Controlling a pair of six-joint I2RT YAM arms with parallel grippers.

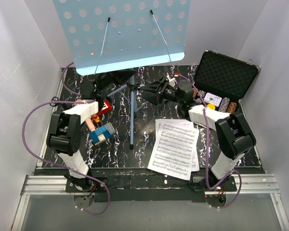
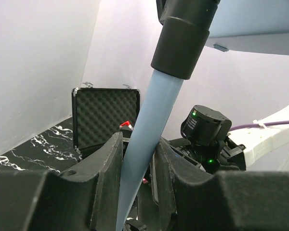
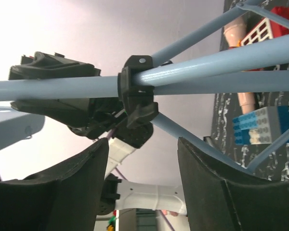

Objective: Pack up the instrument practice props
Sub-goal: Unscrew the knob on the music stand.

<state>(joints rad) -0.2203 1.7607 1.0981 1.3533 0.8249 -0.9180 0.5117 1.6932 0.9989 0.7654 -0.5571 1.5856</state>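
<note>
While upright, stand within left gripper

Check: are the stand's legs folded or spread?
Spread: the legs splay out from the hub in different directions across the table.

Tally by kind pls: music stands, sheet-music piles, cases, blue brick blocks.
Light-blue perforated music stand: 1
Pile of white printed sheet-music pages: 1
Open black foam-lined case: 1
Blue toy-brick block: 1
Total: 4
</note>
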